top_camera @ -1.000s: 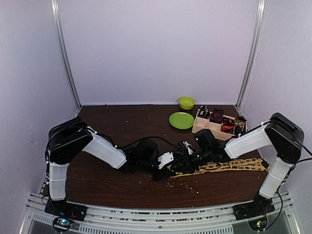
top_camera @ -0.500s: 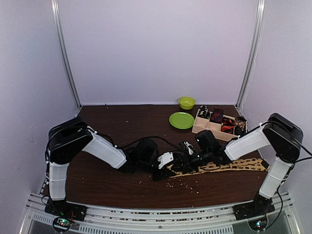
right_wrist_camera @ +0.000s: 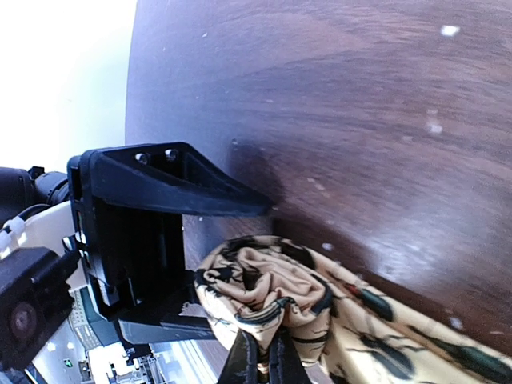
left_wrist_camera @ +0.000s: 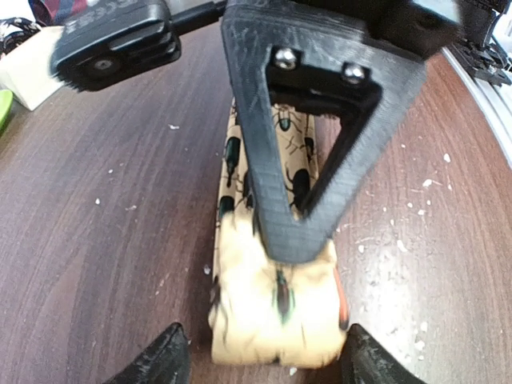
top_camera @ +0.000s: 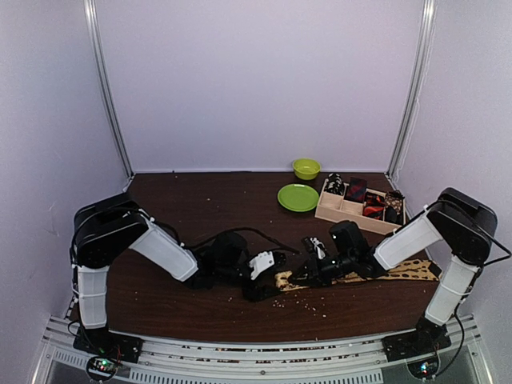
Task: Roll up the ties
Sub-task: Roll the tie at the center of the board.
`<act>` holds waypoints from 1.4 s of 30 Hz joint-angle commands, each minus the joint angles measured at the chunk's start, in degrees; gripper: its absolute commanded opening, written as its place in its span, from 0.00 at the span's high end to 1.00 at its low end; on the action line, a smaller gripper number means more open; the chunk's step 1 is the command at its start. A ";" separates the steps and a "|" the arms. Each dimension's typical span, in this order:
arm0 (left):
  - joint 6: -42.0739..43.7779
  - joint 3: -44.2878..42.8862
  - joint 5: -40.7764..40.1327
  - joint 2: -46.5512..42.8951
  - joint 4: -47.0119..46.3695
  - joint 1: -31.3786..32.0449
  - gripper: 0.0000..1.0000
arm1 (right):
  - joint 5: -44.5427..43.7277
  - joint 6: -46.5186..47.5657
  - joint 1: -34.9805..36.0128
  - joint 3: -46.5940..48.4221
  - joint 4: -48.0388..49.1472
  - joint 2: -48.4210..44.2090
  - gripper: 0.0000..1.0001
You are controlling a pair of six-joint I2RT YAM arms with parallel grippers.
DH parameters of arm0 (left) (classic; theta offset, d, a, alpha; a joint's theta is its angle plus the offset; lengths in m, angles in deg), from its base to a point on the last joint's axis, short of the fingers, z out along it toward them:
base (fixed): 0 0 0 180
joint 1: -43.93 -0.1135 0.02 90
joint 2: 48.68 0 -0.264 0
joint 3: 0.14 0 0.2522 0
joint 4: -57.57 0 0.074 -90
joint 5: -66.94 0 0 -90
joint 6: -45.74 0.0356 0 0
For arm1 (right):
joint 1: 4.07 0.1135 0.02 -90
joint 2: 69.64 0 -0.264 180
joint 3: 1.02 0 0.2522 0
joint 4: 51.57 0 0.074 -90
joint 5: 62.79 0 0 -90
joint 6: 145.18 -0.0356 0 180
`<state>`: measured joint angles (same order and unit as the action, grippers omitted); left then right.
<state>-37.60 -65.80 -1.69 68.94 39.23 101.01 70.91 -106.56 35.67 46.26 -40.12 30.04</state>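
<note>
The long tan tie with dark insect-like spots lies along the table's front right, and its left end is rolled into a small bundle. My right gripper is shut on that roll; the right wrist view has its fingertips pinching the fabric of the roll. My left gripper is open just left of the bundle. In the left wrist view its fingers stand on either side of the roll, apart from it. Other rolled ties sit in the tray.
The wooden compartment tray stands at the back right, with a green plate and a green bowl to its left. Pale crumbs dot the dark table in front of the tie. White walls and metal posts enclose the table.
My left gripper has opened off the roll and drawn back to the left. My right gripper has shut on the roll, and both have shifted slightly apart.
</note>
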 commanded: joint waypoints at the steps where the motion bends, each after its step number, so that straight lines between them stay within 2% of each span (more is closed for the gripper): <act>1: -2.79 2.87 -0.70 0.30 -7.32 -0.15 0.31 | -2.49 1.44 -2.18 -3.30 -4.82 2.14 1.00; 11: -4.70 -0.29 -3.96 5.24 -13.78 1.63 0.29 | -2.70 4.10 -4.41 -3.90 -8.02 2.98 1.00; 16: -4.85 -4.77 -2.10 8.45 -12.63 2.03 0.32 | -3.01 4.26 -4.47 -4.05 -8.10 3.54 1.00; 19: -4.24 -6.95 -1.15 9.64 -10.28 2.54 0.40 | -2.84 4.10 -4.41 -3.82 -7.86 3.25 1.00; 22: -2.84 -8.20 -0.75 9.43 -5.70 2.71 0.58 | -2.41 4.13 -4.42 -3.50 -7.92 2.49 1.00; 23: -2.58 -7.87 -0.92 8.75 -4.37 2.74 0.62 | -2.10 4.17 -4.42 -3.45 -7.94 2.03 1.00; 28: -0.32 -4.48 0.29 4.87 0.61 2.69 0.68 | -1.96 5.14 -4.41 -2.86 -9.59 -2.72 0.78; 31: 0.70 -4.02 1.22 4.21 3.78 2.70 0.69 | -2.84 7.22 -4.25 -0.49 -13.61 -5.49 0.70; 37: 0.93 -3.40 1.44 4.11 4.60 2.69 0.69 | -2.10 8.65 -2.75 2.99 -17.02 -6.06 0.69; 42: 0.72 -3.47 1.44 4.20 4.49 2.69 0.69 | -1.53 8.68 -1.47 4.97 -16.78 -5.03 0.72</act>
<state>-37.65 -70.89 -1.30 73.05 38.31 103.54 70.22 -98.95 33.18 49.12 -55.51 24.77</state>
